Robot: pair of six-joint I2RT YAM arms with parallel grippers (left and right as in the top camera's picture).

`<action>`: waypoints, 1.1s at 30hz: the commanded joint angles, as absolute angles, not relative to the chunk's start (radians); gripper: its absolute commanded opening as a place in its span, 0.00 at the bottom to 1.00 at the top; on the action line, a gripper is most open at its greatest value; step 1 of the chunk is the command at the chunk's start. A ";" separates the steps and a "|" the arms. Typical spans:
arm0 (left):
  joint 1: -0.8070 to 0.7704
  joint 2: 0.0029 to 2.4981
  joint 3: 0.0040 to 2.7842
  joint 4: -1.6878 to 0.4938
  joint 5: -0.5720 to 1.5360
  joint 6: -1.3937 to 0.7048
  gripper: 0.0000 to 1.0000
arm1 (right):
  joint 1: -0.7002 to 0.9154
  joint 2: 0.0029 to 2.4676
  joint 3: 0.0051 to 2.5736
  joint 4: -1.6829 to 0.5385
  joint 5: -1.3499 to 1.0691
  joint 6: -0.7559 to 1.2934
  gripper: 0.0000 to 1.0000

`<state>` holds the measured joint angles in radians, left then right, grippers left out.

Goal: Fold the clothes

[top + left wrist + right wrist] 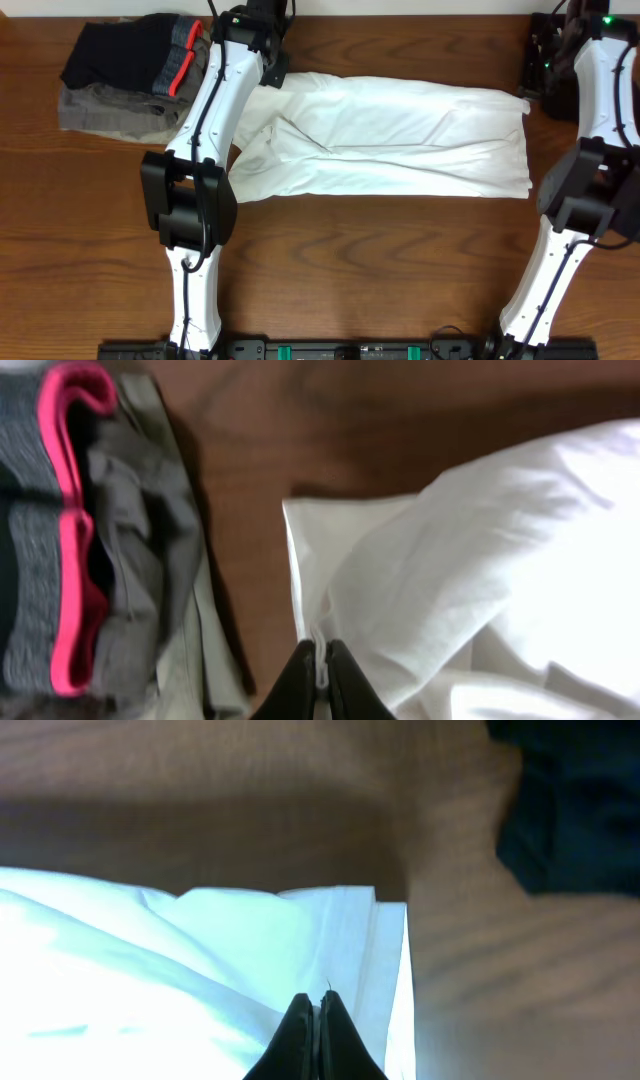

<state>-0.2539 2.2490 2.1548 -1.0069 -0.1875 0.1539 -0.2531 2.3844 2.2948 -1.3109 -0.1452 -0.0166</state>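
Shirt (pixel 400 140): white, folded lengthwise, across mid counter (pixel 350 270), far edge held up off it.
L fingers (pixel 296 686): clenched on a thin bit of Shirt's edge near its corner (white cloth shows betw. the tips).
R fingers (pixel 299 1038): clenched over Shirt's other end; can't tell if cloth's caught.
Pile (pixel 125 80): dark & grey clothes w/ pink-red band, near Shirt's L end.

The right tool (pixel 320 1000) pinches an edge of the white T-shirt (pixel 150 950) over the wooden table (pixel 250 780).
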 commanded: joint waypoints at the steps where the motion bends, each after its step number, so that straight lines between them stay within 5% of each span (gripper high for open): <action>1: -0.252 2.208 2.159 -1.046 -0.196 0.145 0.06 | -0.272 2.311 2.321 -1.352 -0.162 -0.062 0.01; 33: -0.252 2.105 2.157 -1.431 -0.180 0.145 0.06 | -0.333 2.310 2.269 -1.588 -0.162 -0.110 0.01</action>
